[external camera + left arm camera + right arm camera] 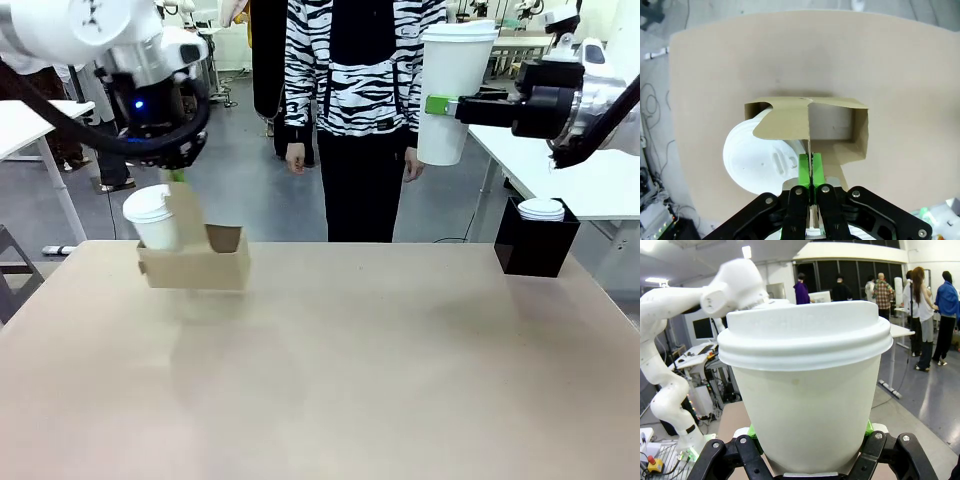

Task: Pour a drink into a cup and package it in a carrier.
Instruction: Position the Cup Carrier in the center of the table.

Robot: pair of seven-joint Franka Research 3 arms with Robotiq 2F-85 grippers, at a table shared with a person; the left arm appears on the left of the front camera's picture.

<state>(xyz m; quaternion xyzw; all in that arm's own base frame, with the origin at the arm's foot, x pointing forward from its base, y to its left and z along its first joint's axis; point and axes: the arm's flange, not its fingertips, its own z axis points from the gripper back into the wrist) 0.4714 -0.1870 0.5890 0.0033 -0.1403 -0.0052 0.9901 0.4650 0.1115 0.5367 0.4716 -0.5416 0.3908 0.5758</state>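
The right gripper is clamped on the lower body of a lidded cup, holding it upright, high over the right side of the table and in front of a person. The left gripper is pinched narrow on the upright handle panel of the carrier at the table's far left. The carrier's base is clear of the tabletop. A twin cup fills one slot, and the slot beside it stands empty.

We judge the held cup to be easy to crush. Its wall is thin, smooth, matte white paper that yields under a hard squeeze, so a moderate grip low on the body suits it. Its taper widens upward, which helps stop it sliding down through the pads. The glossy plastic lid has a raised rim and is no place to hold. We cannot see how full the cup is.

The carrier is light, flat brown cardboard with folded edges. With one slot loaded it hangs lopsided, so the central panel is the sensible hold.

A black box of white lids stands at the far right.
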